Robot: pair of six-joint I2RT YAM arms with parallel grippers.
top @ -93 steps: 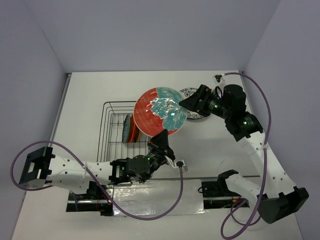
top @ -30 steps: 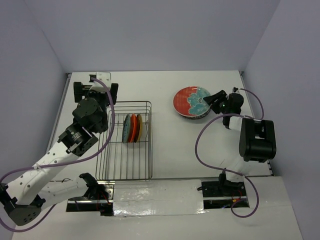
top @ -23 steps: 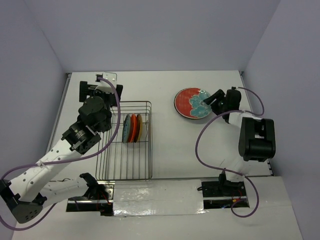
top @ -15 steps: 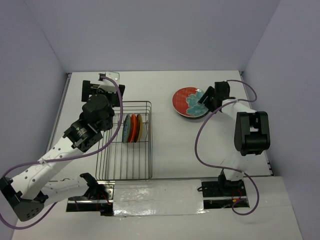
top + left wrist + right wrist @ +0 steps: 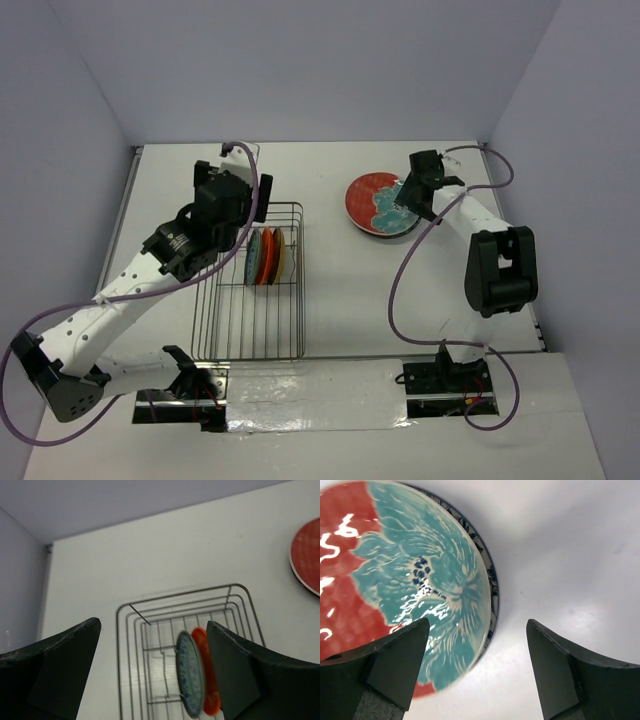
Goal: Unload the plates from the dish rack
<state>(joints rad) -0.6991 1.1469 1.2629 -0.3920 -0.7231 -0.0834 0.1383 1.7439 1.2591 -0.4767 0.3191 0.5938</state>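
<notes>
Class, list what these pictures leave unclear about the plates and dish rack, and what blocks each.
- Right wrist view: the red plate covers the plate beneath; only its patterned rim shows.
- Top view: the racked plates stand edge-on and small; count unsure.
- Left wrist view: the blue plate masks those behind; the bottom edge cuts the dish rack.

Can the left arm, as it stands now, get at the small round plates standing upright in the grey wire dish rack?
Probably yes: the open left tool hangs by the far end of the grey wire dish rack, and nothing covers the small upright round plates.
</notes>
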